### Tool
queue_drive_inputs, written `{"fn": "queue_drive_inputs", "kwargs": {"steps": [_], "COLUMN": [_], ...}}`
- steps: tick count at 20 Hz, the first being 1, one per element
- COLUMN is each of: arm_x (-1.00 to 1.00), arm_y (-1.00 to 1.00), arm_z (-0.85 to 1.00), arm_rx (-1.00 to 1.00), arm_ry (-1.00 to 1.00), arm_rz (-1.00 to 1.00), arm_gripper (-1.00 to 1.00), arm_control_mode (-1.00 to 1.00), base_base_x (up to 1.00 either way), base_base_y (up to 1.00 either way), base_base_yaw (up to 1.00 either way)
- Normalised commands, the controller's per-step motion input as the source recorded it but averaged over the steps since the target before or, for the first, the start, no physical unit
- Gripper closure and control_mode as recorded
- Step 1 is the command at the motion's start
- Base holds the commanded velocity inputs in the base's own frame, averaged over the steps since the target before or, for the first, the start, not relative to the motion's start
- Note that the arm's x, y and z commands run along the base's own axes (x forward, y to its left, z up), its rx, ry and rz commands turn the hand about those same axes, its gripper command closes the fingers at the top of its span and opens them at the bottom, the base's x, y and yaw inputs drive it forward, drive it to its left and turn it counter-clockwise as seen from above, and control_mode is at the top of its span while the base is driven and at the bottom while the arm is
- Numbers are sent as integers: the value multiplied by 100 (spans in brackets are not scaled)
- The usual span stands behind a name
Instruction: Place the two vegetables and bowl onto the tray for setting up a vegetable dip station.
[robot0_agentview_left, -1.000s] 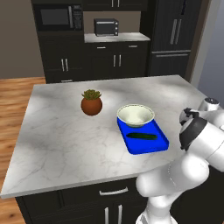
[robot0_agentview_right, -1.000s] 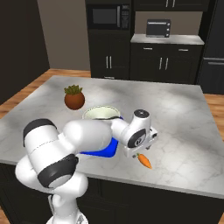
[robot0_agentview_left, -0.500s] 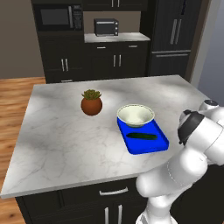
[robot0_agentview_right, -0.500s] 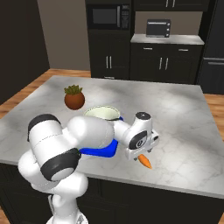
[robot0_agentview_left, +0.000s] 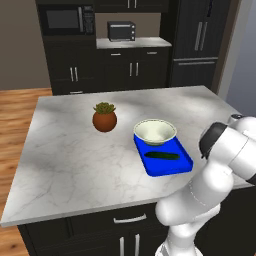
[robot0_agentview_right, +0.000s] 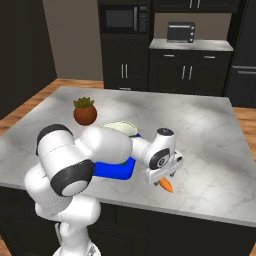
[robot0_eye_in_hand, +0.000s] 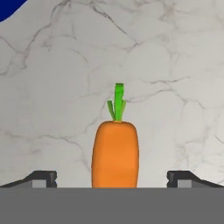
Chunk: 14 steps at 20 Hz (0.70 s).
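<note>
The orange carrot (robot0_eye_in_hand: 115, 148) with its green top lies on the marble counter between my two finger tips. My gripper (robot0_eye_in_hand: 113, 178) is open, one finger on each side of the carrot and apart from it. From the right base view the gripper (robot0_agentview_right: 161, 178) hangs low over the carrot (robot0_agentview_right: 168, 187) near the counter's front edge, right of the blue tray (robot0_agentview_right: 114, 170). On the tray (robot0_agentview_left: 172, 167) lies the dark green cucumber (robot0_agentview_left: 161, 156). The cream bowl (robot0_agentview_left: 155, 131) stands at the tray's far end; the arm partly hides the bowl (robot0_agentview_right: 119, 128).
A spiky green plant in a round brown pot (robot0_agentview_left: 104, 118) stands on the counter left of the bowl. The counter's front edge runs just below the carrot. Dark cabinets, a microwave and a toaster oven (robot0_agentview_left: 121, 31) line the back wall.
The gripper has come down closer over the carrot, still open. The carrot, the tray, the bowl and the cucumber have not moved.
</note>
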Motion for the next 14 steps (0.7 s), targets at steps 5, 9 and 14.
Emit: {"fn": "queue_drive_inputs", "kwargs": {"steps": [5,9,14], "arm_x": [0,0,0], "arm_y": [0,0,0], "arm_z": [-10,-15,-23], "arm_rx": [0,0,0], "arm_ry": [11,10,5], "arm_rz": [0,0,0], "arm_gripper": [-100,-100,-100], "arm_control_mode": [-100,-100,-100], "base_base_x": [0,0,0], "base_base_y": [0,0,0], "base_base_yaw": [0,0,0]}}
